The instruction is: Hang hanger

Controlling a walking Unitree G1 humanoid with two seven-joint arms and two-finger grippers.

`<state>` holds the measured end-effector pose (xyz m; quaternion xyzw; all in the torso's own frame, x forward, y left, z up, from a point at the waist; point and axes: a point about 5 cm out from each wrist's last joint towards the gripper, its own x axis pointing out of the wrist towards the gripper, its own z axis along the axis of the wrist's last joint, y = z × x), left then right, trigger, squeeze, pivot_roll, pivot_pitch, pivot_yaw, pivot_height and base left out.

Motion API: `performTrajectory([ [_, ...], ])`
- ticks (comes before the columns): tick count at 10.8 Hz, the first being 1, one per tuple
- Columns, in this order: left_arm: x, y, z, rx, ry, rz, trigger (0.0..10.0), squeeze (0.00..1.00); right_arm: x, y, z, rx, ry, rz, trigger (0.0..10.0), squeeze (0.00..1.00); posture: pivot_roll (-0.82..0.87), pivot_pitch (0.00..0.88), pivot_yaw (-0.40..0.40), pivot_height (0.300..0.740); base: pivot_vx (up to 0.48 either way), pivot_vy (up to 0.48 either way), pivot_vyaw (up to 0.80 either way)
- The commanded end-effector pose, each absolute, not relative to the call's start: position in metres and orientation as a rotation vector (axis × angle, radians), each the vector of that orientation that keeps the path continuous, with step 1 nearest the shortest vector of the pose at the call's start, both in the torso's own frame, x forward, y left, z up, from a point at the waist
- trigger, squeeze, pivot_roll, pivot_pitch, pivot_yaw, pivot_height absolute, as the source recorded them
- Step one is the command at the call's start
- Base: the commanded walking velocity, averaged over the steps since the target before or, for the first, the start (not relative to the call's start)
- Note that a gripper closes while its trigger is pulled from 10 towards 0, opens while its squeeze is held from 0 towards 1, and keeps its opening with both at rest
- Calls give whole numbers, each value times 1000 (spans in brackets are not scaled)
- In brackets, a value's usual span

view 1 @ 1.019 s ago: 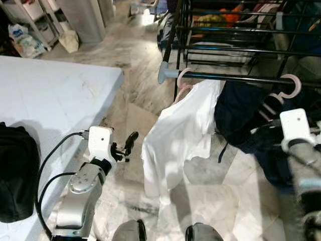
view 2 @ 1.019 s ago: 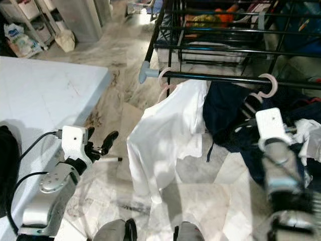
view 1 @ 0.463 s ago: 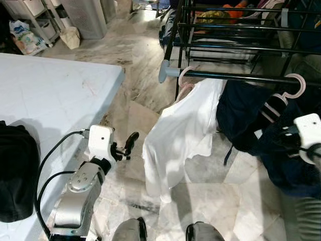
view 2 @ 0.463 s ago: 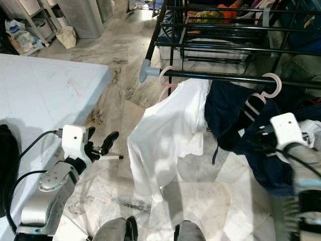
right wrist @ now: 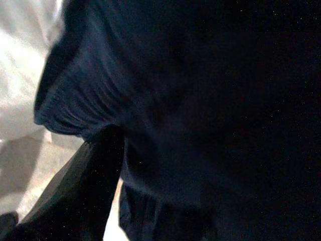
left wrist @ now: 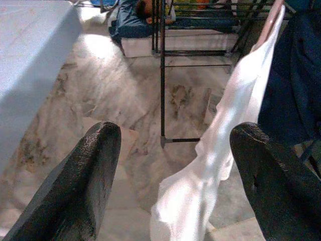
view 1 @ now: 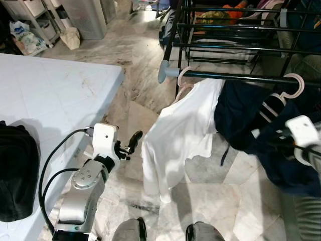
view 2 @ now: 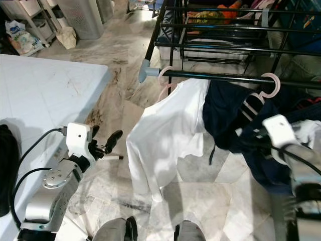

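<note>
Pink hanger [view 1: 292, 86] hooked on the rail [view 1: 235, 78] upper right, right tool [view 1: 273, 139] buried in the navy garment [view 1: 251, 125], grip unreadable; left tool [view 1: 131, 143] wide, idle — letting go looks next.

Two pink hangers [view 1: 186, 80] [view 1: 290, 90] on the rail — one white shirt [view 1: 178, 135], one navy garment [view 1: 251, 125].

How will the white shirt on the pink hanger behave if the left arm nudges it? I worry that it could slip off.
The white shirt is probably floppy and light: it drapes in loose folds. A nudge would likely swing it, since its pink hanger hooks freely over the black rail. It hangs lopsided, so it might slide off.
</note>
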<state>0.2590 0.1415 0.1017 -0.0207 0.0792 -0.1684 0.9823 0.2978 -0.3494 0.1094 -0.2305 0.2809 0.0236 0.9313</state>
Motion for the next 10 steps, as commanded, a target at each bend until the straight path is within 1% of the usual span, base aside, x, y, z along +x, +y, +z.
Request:
performTrajectory([
  [1, 258, 150, 99, -25, 168, -312, 10000, 0, 306, -341, 114, -470, 550, 87, 0, 0, -47, 84, 89, 740, 0, 0, 0],
  [4, 259, 143, 97, -38, 163, -314, 10000, 0, 307, -339, 106, -429, 570, 107, 0, 0, -57, 60, 77, 740, 0, 0, 0],
  [7, 262, 138, 92, -48, 162, -313, 10000, 0, 308, -328, 96, -392, 579, 143, 0, 0, -84, 39, 74, 740, 0, 0, 0],
  [10, 266, 136, 90, -57, 160, -314, 10000, 0, 318, -315, 97, -337, 517, 107, 0, 0, -97, 25, 78, 740, 0, 0, 0],
])
